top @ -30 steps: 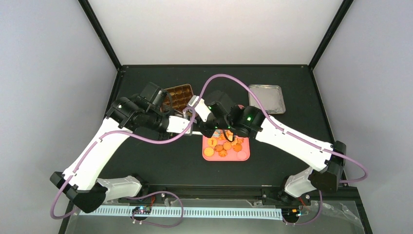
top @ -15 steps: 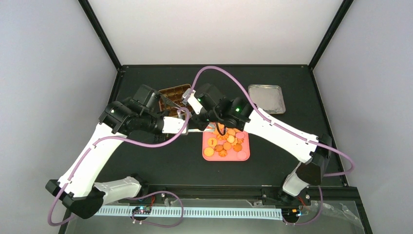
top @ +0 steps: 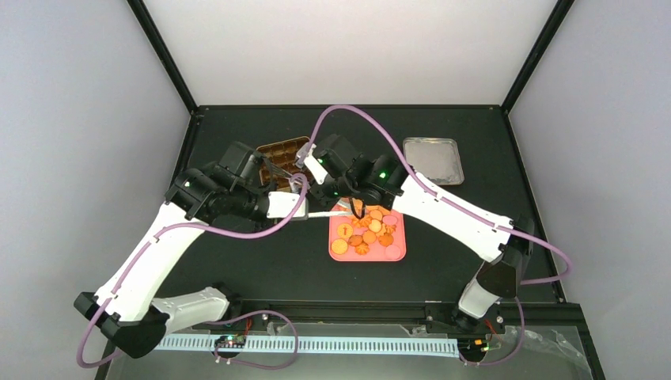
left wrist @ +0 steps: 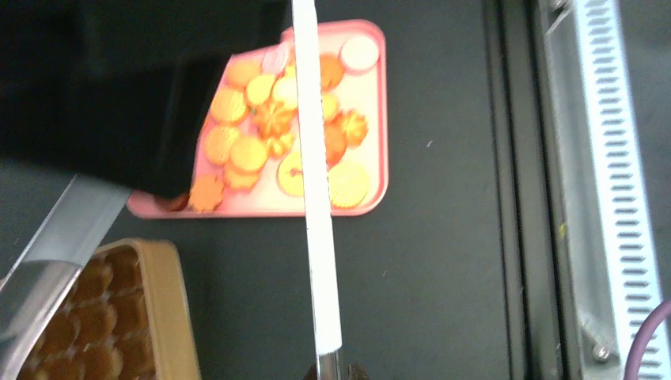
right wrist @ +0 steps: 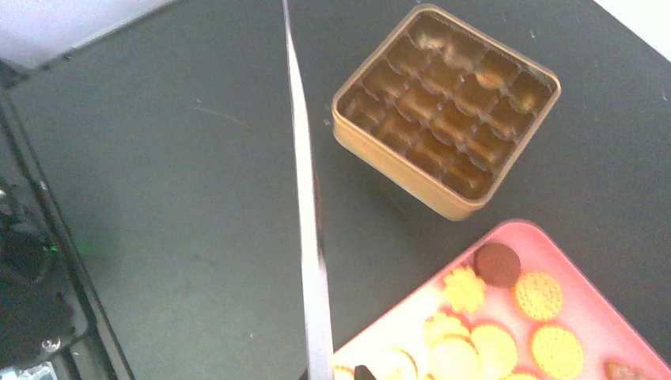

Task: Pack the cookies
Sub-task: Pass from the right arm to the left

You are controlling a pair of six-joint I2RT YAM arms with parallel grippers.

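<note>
The cookies [top: 365,233], mostly round and flower-shaped orange-golden ones with a few pale and dark, lie on a pink tray [top: 399,253]. They also show in the left wrist view [left wrist: 249,154] and the right wrist view [right wrist: 494,348]. A golden tin [top: 278,152] with brown compartments stands behind and left of the tray. My left gripper [top: 299,207] is shut on a white tool [left wrist: 316,198] that reaches over the tray. My right gripper [top: 314,169] is shut on a thin metal tool [right wrist: 305,198] pointing past the tin's [right wrist: 396,166] left side. No cookie shows on either tool.
A silver lid [top: 433,160] lies at the back right. The two arms cross closely above the tray's back-left corner. In the left wrist view the right arm hides part of the tray [left wrist: 380,119], and the tin [left wrist: 170,317] sits at lower left.
My right arm has swung left, away from above the tray and toward the tin. My left arm has drawn slightly left with its tool.
</note>
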